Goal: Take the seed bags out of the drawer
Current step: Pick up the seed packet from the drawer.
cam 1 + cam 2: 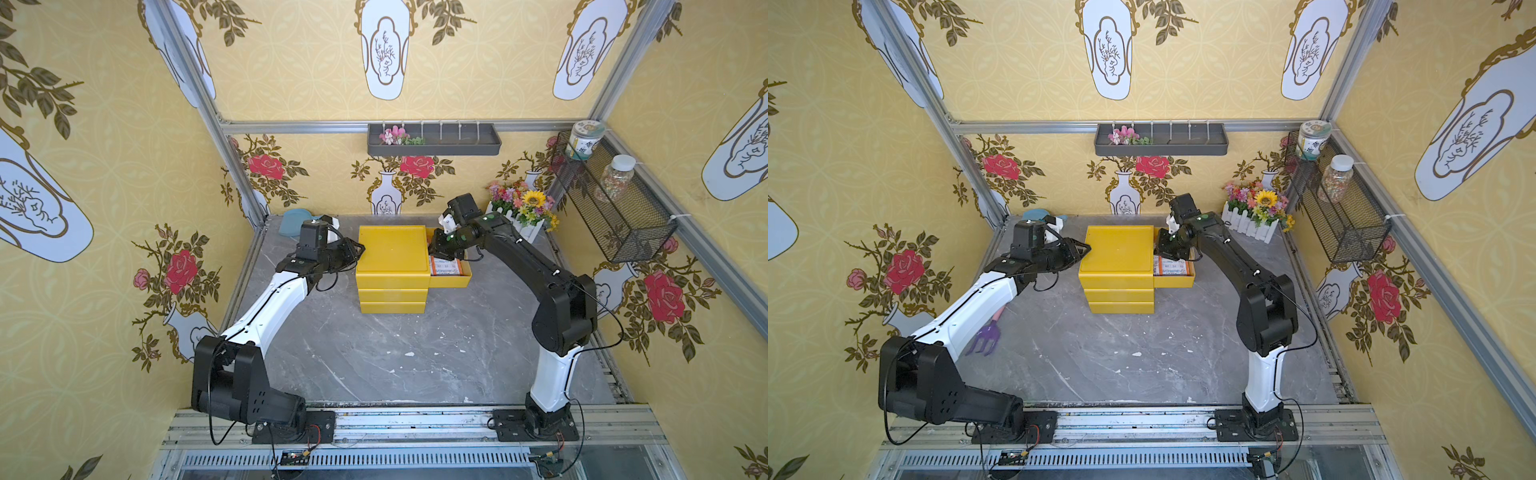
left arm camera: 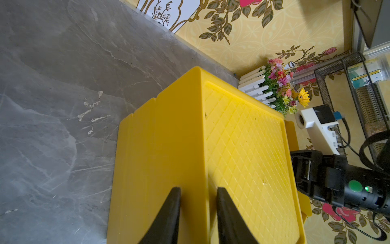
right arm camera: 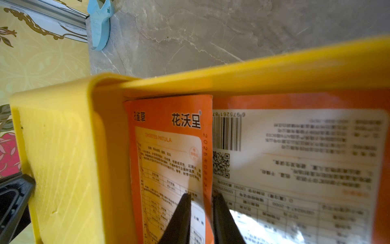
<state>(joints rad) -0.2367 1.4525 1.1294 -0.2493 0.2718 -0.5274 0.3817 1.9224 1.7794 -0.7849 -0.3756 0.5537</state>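
Grey marble tabletop (image 1: 395, 353) up front, and on it the yellow cabinet (image 1: 392, 249): my left gripper (image 2: 198, 189) sits at its top left edge, jaws parted a little. Top drawer (image 1: 451, 281) juts out rightward with the seed bags (image 1: 446, 266) inside; my right gripper (image 3: 201, 196) is down in there, jaws narrow, closing on the upturned seed bag's edge.

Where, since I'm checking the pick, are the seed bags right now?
In both top views the seed bags lie in the pulled-out top drawer on the right side of the yellow cabinet; the right gripper straddles one bag's edge.
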